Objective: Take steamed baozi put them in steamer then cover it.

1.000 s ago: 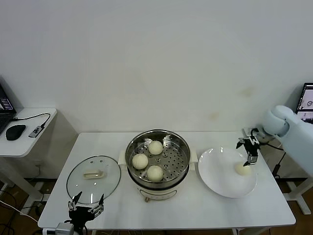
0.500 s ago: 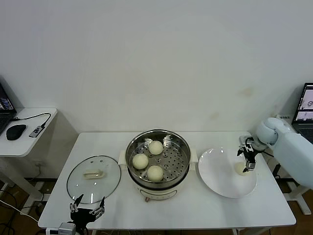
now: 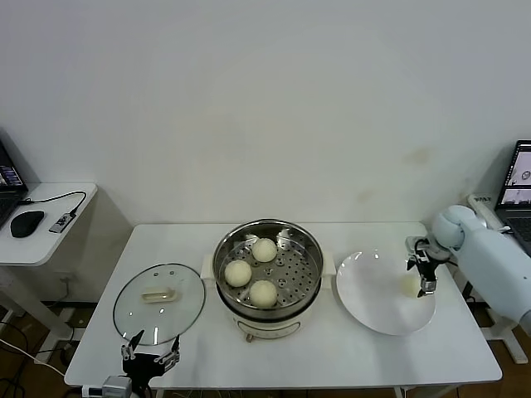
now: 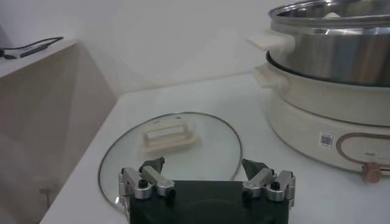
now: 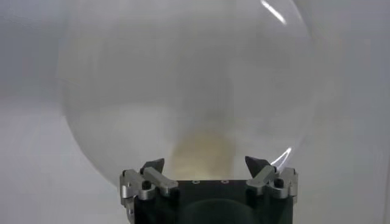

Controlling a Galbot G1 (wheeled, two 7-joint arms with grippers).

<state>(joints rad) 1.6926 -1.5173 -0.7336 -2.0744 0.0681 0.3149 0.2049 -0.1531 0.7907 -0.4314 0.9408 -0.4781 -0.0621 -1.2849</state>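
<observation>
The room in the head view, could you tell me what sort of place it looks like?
Probably a lab or office test room, not a kitchen: a plain white table against a bare white wall, a side desk with a computer mouse and cables, and a screen at the right edge.

Worktop (image 3: pixel 332 356) carries three things in a row. Centre: the steamer (image 3: pixel 267 274), three steamed baozi inside on its tray, one toward the back (image 3: pixel 264 249), one at the left (image 3: pixel 237 273), one at the front (image 3: pixel 263 293). Left of the steamer, just beside it: the cover (image 3: pixel 158 303), lying flat on the worktop, handle up. Right of the steamer, just beside it: a plate (image 3: pixel 373 298), with the fourth baozi (image 3: pixel 410 285) on its right part. Right gripper (image 3: pixel 424 270) over that baozi, at the plate's right edge. Left gripper (image 3: pixel 151 359) at the worktop's front edge, before the cover. A side table (image 3: pixel 46 240) stands apart to the left, bearing a mouse (image 3: pixel 26 222).
</observation>
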